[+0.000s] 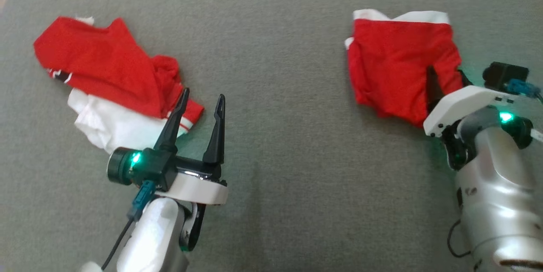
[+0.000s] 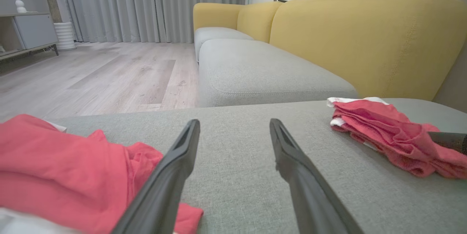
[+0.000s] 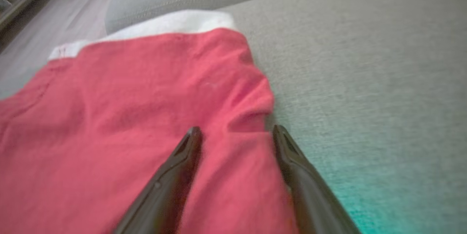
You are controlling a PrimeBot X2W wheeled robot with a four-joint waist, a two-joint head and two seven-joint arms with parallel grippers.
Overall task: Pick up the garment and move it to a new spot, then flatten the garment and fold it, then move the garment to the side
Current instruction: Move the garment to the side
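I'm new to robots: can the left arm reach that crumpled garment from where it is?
Probably yes. The left gripper is open and sits right at the crumpled garment's near edge, and nothing on the cushion lies between them.

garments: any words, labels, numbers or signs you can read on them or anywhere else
No text here can be read.
Left garment: a dark and white print patch at its left edge, too small to read.
Right garment: small red marks on its white band, too blurred to read.
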